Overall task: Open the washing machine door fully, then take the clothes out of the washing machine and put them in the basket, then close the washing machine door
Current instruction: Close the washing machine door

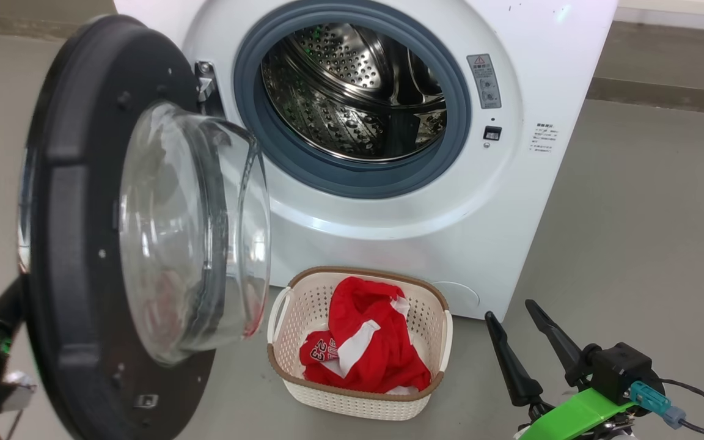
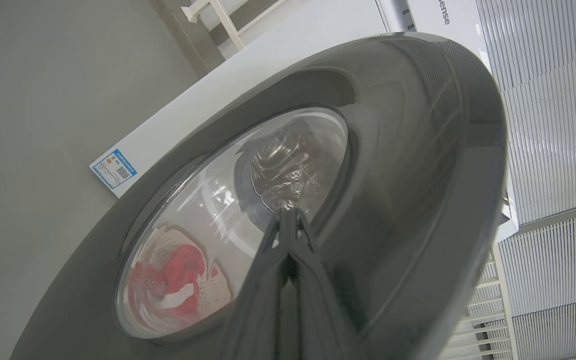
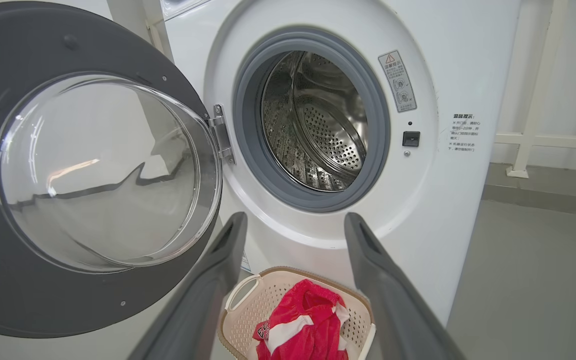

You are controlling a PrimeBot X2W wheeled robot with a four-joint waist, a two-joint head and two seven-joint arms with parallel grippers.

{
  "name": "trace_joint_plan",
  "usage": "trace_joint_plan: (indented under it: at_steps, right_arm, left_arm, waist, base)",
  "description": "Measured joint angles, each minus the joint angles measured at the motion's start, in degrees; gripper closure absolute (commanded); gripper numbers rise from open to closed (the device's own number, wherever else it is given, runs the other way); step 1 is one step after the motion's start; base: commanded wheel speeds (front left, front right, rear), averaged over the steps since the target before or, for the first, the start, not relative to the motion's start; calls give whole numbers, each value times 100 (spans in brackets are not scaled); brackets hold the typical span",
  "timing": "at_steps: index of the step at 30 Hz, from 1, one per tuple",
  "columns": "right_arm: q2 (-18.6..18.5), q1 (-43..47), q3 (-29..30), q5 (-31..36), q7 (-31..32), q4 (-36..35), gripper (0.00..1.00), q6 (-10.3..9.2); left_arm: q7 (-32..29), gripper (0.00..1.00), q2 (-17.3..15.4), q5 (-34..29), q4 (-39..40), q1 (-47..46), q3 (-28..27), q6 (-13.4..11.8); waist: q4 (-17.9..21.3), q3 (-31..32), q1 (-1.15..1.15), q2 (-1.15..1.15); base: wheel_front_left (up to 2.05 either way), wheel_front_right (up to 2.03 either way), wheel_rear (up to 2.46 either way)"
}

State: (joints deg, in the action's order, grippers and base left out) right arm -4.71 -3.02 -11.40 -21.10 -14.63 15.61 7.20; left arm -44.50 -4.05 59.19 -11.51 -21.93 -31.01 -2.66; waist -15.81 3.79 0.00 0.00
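Washing machine door is standing swung out on its hinge at the left of the washing machine. The left gripper is sitting at the door's glossy black outer face, fingers pinched together on nothing; whether the tips touch it, I cannot tell. Right gripper is hovering at lower right, fingers spread apart and holding nothing, beside the basket, where the clothes are lying bunched, just in front of the machine on the floor.
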Motion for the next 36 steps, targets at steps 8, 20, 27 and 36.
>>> trace_joint_plan:
  at_steps: [8,20,27,36]
  right_arm:
    - [30,-5,-25,0,0,21,0,0]
    - [48,-25,-21,0,0,65,0,0]
    - [53,-47,-16,0,0,74,0,0]
    - [51,-52,-8,0,0,77,0,0]
  left_arm:
    - [8,100,179,312,719,414,460,-246]
    - [831,100,182,1179,995,859,1504,-599]
    - [1200,100,178,1488,1140,1063,1902,-679]
    - [1436,100,178,1779,1244,1165,2096,-742]
  waist:
    - [86,-65,0,0]
    - [296,-171,0,0]
    - [450,-192,0,0]
    - [609,-212,0,0]
  base:
    - [0,0,0]
    - [0,0,0]
    - [0,0,0]
    - [0,0,0]
